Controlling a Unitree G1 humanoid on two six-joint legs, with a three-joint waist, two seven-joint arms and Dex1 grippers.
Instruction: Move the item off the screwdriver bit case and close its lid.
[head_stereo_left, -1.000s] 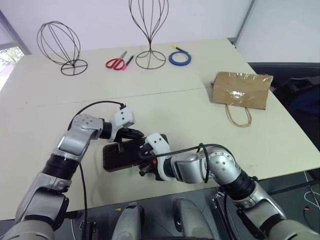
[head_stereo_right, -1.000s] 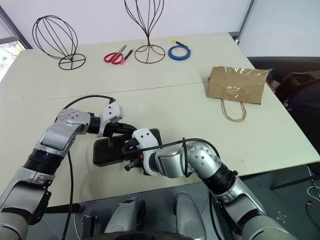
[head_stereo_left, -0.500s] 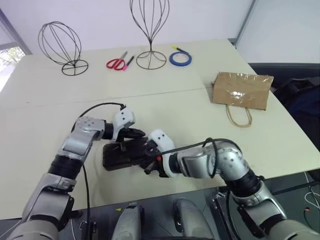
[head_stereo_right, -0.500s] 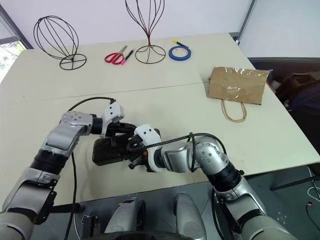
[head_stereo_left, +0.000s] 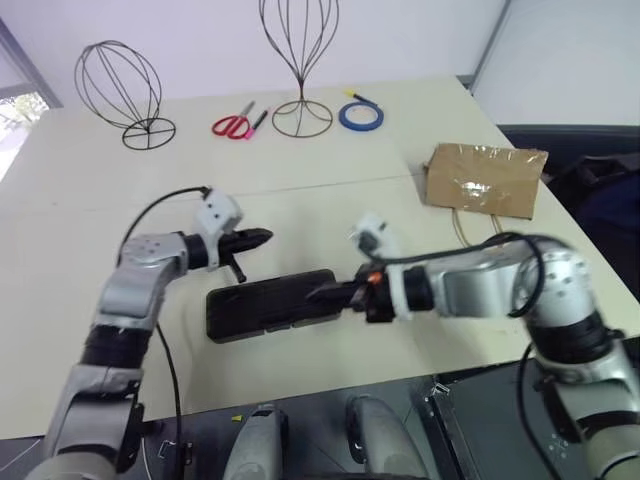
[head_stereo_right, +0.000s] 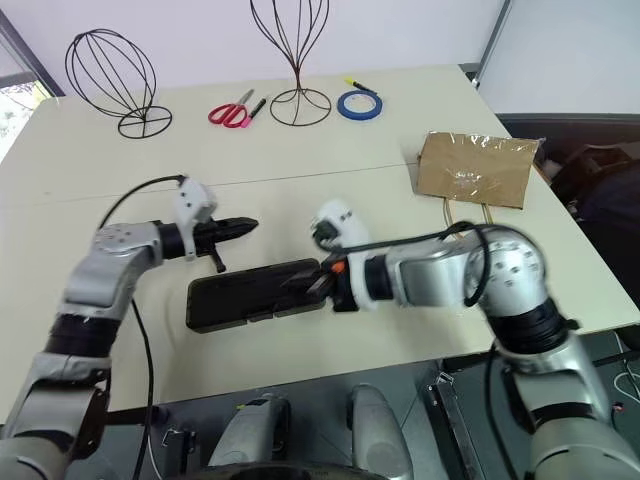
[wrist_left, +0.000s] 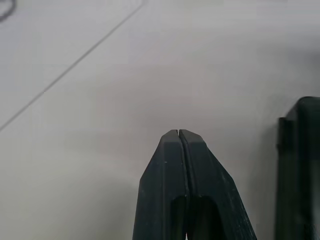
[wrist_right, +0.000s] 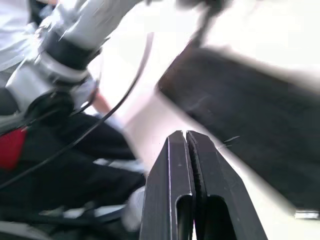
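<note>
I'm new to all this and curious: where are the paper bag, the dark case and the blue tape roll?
paper bag (head_stereo_left: 485, 181): left eye view, middle of its face.
dark case (head_stereo_left: 255, 306): left eye view, closed top.
blue tape roll (head_stereo_right: 358, 106): right eye view, its ring.

No readable text, label, brand, number or sign anywhere on the pale table or the things lying on it.

Two wire stands (head_stereo_left: 118, 95) (one case (head_stereo_left: 270, 304))
</note>
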